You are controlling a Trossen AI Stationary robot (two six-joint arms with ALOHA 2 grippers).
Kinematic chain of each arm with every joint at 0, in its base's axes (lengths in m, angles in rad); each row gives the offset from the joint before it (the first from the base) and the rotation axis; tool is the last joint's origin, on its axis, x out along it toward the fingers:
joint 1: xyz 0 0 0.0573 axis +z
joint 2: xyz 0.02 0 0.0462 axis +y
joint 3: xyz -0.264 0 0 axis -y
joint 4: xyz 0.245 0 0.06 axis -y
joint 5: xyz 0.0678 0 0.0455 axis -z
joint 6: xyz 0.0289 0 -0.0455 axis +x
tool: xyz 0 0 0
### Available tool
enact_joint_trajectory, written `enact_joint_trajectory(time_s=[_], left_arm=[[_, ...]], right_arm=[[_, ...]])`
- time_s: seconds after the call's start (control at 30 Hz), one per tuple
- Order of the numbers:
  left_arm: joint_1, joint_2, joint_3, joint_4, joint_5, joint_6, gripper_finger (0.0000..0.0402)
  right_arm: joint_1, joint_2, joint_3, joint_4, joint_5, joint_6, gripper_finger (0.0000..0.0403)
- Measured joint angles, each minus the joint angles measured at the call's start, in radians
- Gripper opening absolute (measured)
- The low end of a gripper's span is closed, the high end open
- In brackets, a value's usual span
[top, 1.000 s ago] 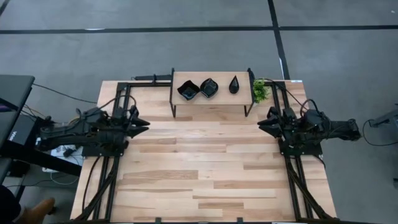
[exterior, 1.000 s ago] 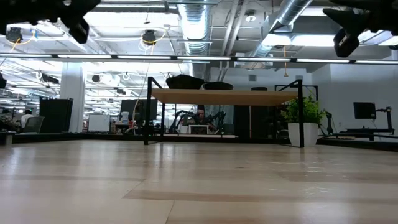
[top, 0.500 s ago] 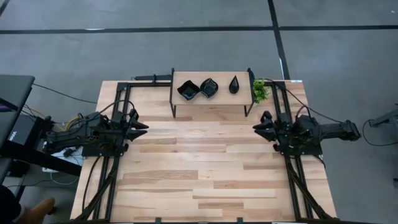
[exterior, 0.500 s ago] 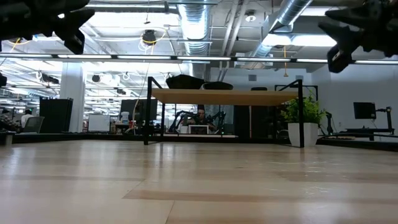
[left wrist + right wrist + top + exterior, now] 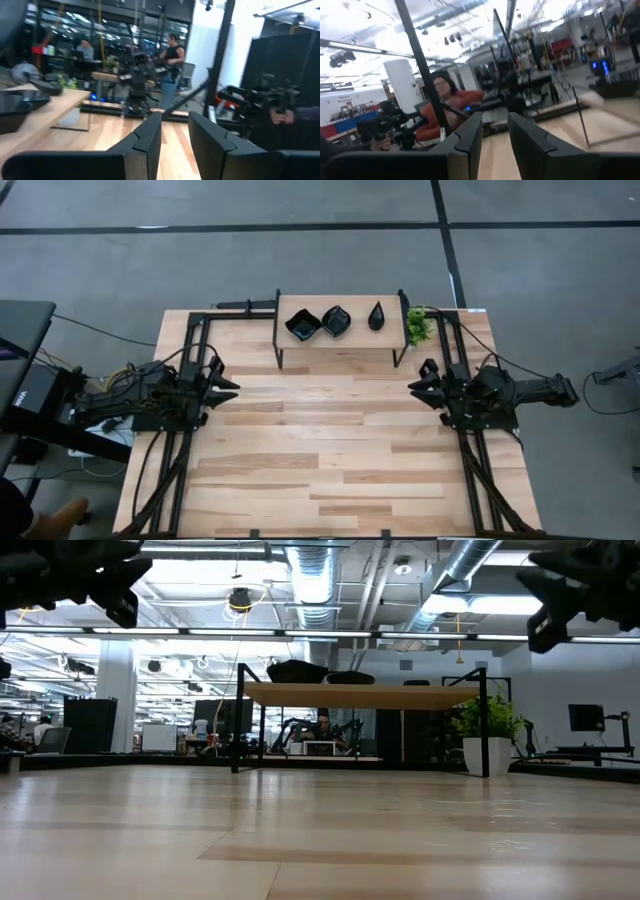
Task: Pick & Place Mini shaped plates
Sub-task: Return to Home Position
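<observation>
Left gripper (image 5: 232, 387): hovering over the desk's (image 5: 330, 470) left side, jaws standing narrowly apart, gripping nothing.
Right gripper (image 5: 416, 385): hovering over the right side, jaws likewise.
Plates (image 5: 335, 321): three sitting on the far shelf (image 5: 345, 338).
Plant (image 5: 417, 327): standing just beside the shelf.

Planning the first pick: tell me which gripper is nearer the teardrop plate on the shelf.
Right. The right gripper sits just off the shelf's right end, close to the teardrop plate; the left gripper is beyond the far end.
</observation>
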Motion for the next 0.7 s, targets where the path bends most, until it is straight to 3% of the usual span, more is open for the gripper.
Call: enact_joint_trajectory(time_s=[0.17,0.7], left_arm=[[0.002,0.000,-0.051,0.113,-0.039,0.014,0.0099],[0.001,0.001,-0.061,0.131,-0.039,-0.031,0.0099]], right_arm=[[0.000,0.000,0.000,-0.001,0.000,-0.038,0.0092],[-0.001,0.000,-0.001,0.001,0.003,-0.061,0.0092]])
